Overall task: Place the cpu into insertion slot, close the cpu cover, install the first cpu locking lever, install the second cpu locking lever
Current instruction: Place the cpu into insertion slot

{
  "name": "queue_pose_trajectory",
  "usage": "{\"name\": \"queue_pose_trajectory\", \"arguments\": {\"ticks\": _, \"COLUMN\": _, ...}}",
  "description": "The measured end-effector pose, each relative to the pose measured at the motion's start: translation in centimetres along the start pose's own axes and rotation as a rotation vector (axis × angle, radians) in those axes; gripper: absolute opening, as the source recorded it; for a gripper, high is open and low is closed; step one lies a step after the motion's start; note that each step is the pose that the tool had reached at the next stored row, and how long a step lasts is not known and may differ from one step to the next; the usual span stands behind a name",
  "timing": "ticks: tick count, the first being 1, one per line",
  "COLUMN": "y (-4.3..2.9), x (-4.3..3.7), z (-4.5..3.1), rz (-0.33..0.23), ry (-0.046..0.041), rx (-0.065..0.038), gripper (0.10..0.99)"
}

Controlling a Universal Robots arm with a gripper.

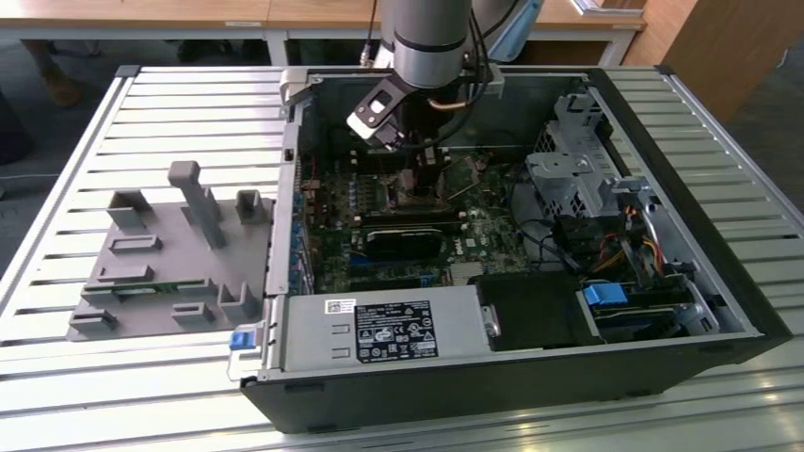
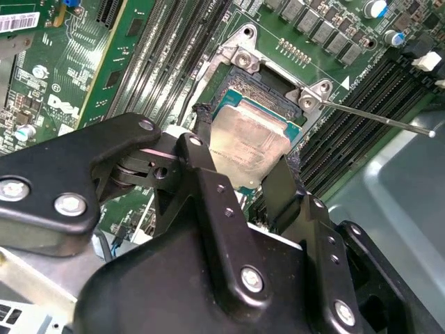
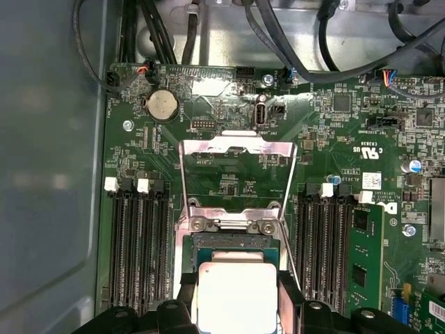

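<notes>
My gripper [image 2: 243, 149] is shut on the cpu [image 2: 249, 142], a flat square chip with a silver-grey top, one black finger on each of two opposite edges. The cpu [image 3: 235, 296] sits at the insertion slot [image 3: 236, 241], the dark square socket with a silver rim on the green motherboard; I cannot tell whether it is fully seated. The cpu cover [image 3: 236, 147], a thin silver frame, is swung open and lies back beyond the slot. Two thin locking levers [image 3: 182, 182] stand unlatched beside it; one lever [image 2: 379, 117] sticks out sideways. In the exterior view the gripper [image 1: 421, 168] reaches down into the open computer case.
Long black memory slots [image 3: 135, 243] flank the socket on both sides. A coin battery [image 3: 161, 104] and cables [image 3: 278, 42] lie beyond the cover. The case holds a power supply [image 1: 377, 330] and a drive cage [image 1: 578, 179]. A grey fixture tray [image 1: 176, 254] sits outside, at the exterior view's left.
</notes>
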State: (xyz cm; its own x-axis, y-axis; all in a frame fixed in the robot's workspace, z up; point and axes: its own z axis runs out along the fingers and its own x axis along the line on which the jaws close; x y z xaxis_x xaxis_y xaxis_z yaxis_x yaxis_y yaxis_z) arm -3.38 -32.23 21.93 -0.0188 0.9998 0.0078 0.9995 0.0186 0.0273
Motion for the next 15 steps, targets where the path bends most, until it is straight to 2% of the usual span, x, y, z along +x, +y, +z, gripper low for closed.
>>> {"name": "queue_pose_trajectory", "arguments": {"ticks": 15, "y": -0.08, "x": -0.01, "z": 1.5, "rz": 0.004, "ry": 0.0, "rx": 0.0, "gripper": 0.541}}
